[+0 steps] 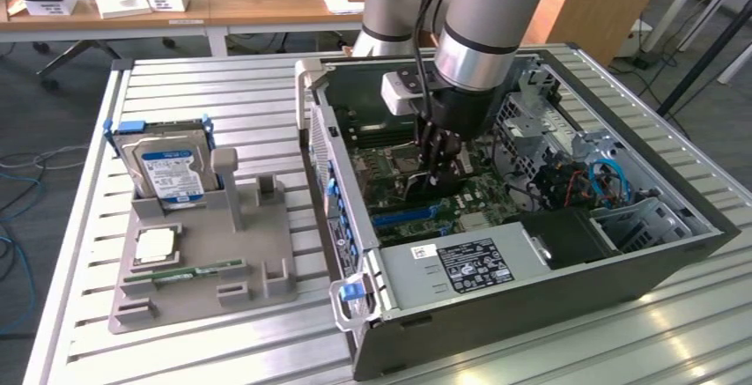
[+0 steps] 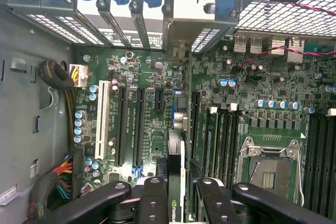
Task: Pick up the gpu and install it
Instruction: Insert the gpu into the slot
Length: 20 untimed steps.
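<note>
- Gripper [image 1: 438, 158] [image 2: 181, 195] is down inside the open computer case [image 1: 658, 257].
- Jaws are part-closed, clamping the card [image 2: 177, 129] edge-on.
- Card stands upright over the motherboard [image 2: 252, 103], bracket end toward the rear slots [image 2: 121, 30].

A slatted metal table [image 1: 211, 77] carries an open computer case [image 1: 587, 301] and, beside it, a grey parts holder [image 1: 235, 244].

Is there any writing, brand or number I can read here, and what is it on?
"NVIDIA", with logo: on the gpu held in the gripper.
Label on the hard drive: too small to read.
Label on the power supply: too small to read.
Print on the motherboard: too small to read.
</note>
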Motion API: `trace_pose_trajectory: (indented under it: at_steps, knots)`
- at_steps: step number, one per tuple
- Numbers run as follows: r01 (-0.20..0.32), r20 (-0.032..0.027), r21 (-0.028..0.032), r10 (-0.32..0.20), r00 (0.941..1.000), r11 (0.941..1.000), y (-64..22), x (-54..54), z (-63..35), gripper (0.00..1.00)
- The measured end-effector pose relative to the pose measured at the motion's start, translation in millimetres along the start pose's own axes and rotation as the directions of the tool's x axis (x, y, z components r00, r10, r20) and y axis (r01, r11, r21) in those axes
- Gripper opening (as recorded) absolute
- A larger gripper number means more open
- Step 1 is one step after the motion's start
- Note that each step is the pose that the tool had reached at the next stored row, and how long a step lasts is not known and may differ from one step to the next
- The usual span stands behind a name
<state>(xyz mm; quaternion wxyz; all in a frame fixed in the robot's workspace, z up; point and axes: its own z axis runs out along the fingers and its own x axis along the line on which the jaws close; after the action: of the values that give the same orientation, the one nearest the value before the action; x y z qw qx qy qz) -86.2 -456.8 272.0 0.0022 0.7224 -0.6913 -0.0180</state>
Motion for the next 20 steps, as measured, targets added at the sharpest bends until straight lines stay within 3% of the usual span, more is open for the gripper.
trace_pose_trajectory:
  at_steps: [20]
  knots:
    - [0.000,0.0000,0.0000,0.000,1.0000,1.0000,4.0,-0.2,0.2,0.26]
